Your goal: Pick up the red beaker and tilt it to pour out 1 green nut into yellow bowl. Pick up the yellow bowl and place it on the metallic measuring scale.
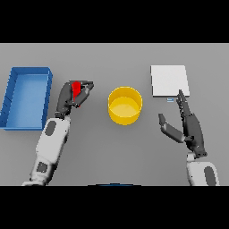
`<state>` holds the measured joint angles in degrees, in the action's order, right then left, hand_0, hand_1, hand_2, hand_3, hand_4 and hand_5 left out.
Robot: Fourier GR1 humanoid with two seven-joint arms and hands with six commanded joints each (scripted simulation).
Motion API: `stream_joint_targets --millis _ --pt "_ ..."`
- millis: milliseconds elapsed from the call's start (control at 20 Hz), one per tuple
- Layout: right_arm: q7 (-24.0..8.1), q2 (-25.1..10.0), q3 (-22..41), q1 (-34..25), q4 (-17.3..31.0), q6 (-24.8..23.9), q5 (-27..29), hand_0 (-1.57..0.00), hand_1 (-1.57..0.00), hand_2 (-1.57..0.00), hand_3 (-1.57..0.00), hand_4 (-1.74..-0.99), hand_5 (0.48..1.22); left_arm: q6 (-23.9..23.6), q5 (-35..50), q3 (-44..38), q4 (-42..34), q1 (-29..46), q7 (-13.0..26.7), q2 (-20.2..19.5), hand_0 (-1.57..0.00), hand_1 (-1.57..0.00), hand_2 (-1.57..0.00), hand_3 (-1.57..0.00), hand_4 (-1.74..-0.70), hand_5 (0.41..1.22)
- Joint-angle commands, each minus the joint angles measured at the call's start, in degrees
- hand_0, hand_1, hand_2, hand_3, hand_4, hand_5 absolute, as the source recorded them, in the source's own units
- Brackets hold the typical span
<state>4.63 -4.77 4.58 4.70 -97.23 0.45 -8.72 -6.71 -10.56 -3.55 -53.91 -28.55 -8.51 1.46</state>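
Red beaker sits gripped in the curled fingers of the left robot hand, left of the yellow bowl at mid-bench. Right robot hand hovers open-fingered below the metallic scale. A blue tray lies far left.

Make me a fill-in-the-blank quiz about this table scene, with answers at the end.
1. The left robot hand is curled round the ____ beaker.
2. The bowl between the two hands is ____ in colour.
3. The blue tray lies on the robot's ____ side.
4. The right robot hand, fingers straight, points toward the ____.

Answers: red; yellow; left; scale
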Motion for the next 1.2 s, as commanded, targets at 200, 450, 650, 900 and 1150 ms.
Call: stream_joint_targets --millis 200,450,650,900,1150 --pt "1.8 -0.46 0.11 -0.57 1.19 -0.62 -1.53 0.0 0.0 0.0 0.0 -1.263 0.671 -0.88 1.7 0.6 -2.5 -0.41 -1.3 -0.84 -1.51 -1.51 -1.51 -1.51 -1.68 1.103" --pt "1.44 0.24 1.01 -0.97 0.84 -1.18 -2.67 0.0 0.0 0.0 0.0 -1.245 0.673 -2.3 -0.9 5.22 -9.54 -1.18 3.1 -3.03 -1.55 -1.55 -1.55 -1.55 -1.72 1.101" --pt "2.14 -0.67 1.13 0.29 -0.17 -1.57 -3.92 0.0 0.0 0.0 0.0 -1.243 0.691 1.92 -8.31 13.86 -13.43 -2.9 9.64 -8.93 -1.56 -1.56 -1.56 -1.56 -1.73 1.121" --pt "1.24 -0.47 1.55 0.83 -1.08 -1.34 -3.98 0.0 0.0 0.0 0.0 -1.243 0.71 3.5 -9.9 17.55 -12.25 -5.13 11.46 -10.76 -1.56 -1.56 -1.56 -1.56 -1.73 1.113" --pt "0.9 -0.24 1.56 0.75 -0.97 -1.07 -3.64 0.0 0.0 0.0 0.0 -1.266 0.72 4.47 -21.63 27.95 -7.75 -12.32 12.93 -15.26 -1.57 -1.57 -1.57 -1.57 -1.74 1.137"
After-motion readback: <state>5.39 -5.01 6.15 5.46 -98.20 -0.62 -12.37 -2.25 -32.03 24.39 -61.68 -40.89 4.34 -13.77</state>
